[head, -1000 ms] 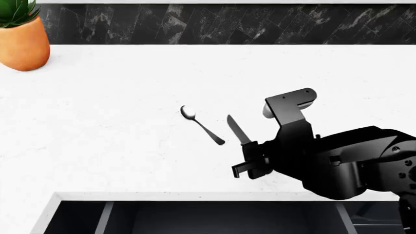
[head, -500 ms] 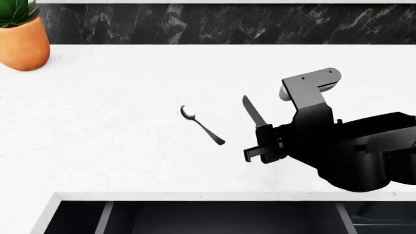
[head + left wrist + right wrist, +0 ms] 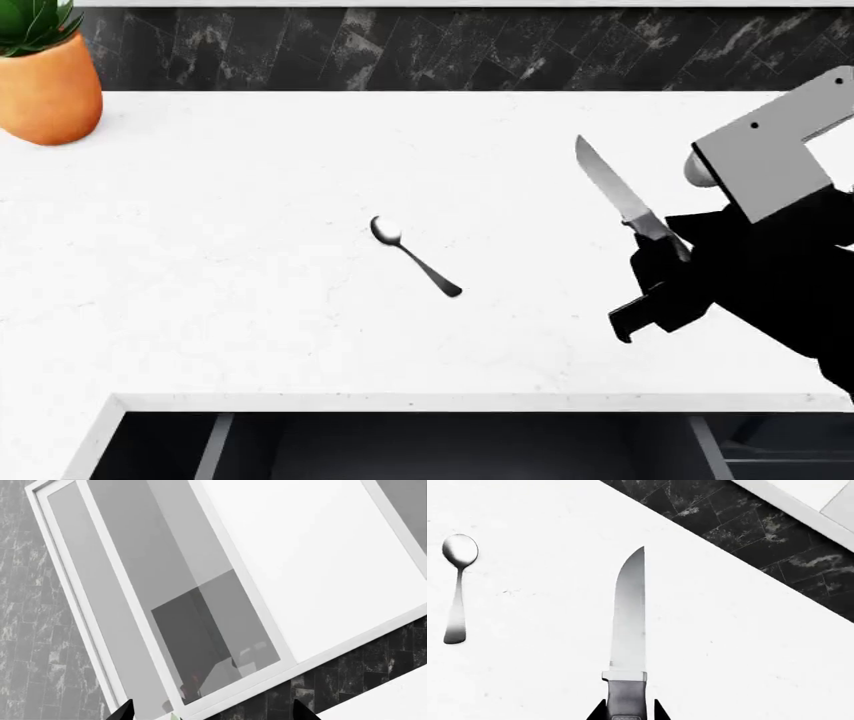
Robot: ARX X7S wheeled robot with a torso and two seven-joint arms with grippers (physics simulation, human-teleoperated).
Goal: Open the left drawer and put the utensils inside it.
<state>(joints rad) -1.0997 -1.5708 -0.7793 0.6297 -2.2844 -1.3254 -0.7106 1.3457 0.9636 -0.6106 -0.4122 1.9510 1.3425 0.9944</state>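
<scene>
My right gripper (image 3: 657, 258) is shut on the dark handle of the knife (image 3: 609, 186), holding it above the white counter at the right with the grey blade pointing toward the back wall. In the right wrist view the knife (image 3: 629, 625) runs straight out from the gripper (image 3: 626, 711). The spoon (image 3: 414, 256) lies alone mid-counter, left of the knife, and also shows as the spoon (image 3: 457, 595). The left drawer (image 3: 454, 450) stands open at the near edge, its dark inside showing. My left gripper (image 3: 212, 716) is open on nothing, facing a white-framed glass panel (image 3: 200, 630), and is out of the head view.
An orange plant pot (image 3: 48, 92) stands at the counter's back left corner. Dark marbled tiles (image 3: 441, 48) line the wall behind the counter. A drawer divider (image 3: 214, 448) shows inside the open drawer at the left.
The right arm has risen and swung right and toward the back with the knife in its grip. The spoon has not moved.
</scene>
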